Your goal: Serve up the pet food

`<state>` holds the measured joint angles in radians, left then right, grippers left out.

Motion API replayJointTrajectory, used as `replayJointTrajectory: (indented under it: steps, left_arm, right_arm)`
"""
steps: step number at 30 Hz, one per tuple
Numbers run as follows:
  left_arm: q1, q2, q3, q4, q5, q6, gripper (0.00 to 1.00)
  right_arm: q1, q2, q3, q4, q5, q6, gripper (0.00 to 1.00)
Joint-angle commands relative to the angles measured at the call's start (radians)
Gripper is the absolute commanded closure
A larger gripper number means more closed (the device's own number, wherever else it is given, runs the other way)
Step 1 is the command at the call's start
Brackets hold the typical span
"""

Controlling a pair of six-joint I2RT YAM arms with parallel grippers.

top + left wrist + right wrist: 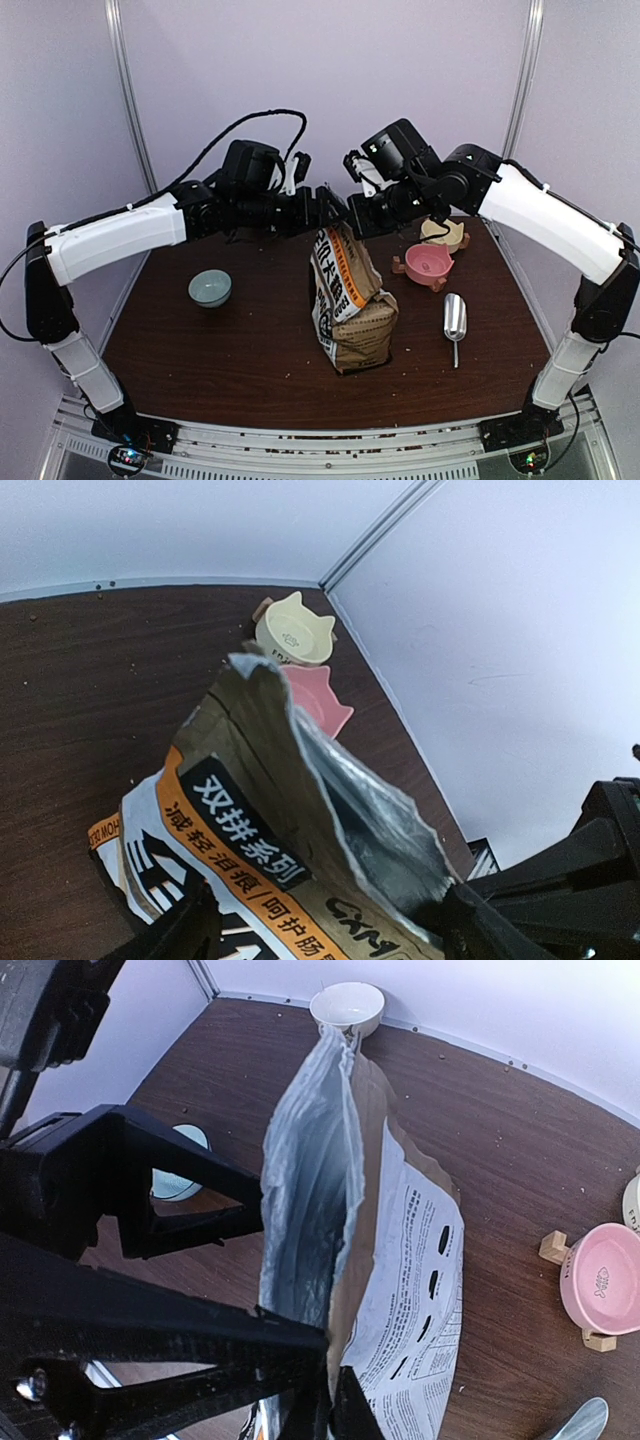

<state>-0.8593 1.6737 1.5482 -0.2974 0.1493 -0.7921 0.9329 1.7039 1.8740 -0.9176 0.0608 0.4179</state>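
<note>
Item: pet food bag (352, 300), brown kraft, printed "CXM". It stands upright at the middle of the counter (250, 350) with its top torn open and the silver lining showing; the kibble inside is hidden.

Right gripper (325, 1400): pinched together on the bag's top edge.

Left gripper (322, 212): fingers apart, one on either side of the bag's mouth.

Also on the counter:
- pink bowl (428, 262) on a wooden stand, right of the bag
- cream bowl (443, 233) just behind it
- metal scoop (455, 320), near right
- pale blue bowl (210, 288), left
- white bowl (347, 1005), at the far edge
</note>
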Motion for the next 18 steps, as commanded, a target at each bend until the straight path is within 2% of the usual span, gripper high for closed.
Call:
replayJointTrajectory:
  steps: [1,7,11,18]
  left_arm:
    - [-0.004,0.021,0.035,0.034,-0.037,0.002,0.21]
    - [-0.001,0.033,0.045,0.017,-0.035,0.008,0.22]
    - [-0.003,0.034,0.011,0.02,0.002,-0.001,0.29]
    - [-0.014,0.004,-0.064,0.021,0.071,-0.023,0.5]
  right_arm:
    - [0.019,0.003,0.022,-0.017,0.0,-0.011,1.0]
    - [0.018,0.005,0.026,-0.02,0.003,-0.013,1.0]
    - [0.02,0.006,0.036,-0.024,0.02,-0.008,1.0]
    - [0.019,0.011,0.051,-0.032,0.054,-0.004,1.0]
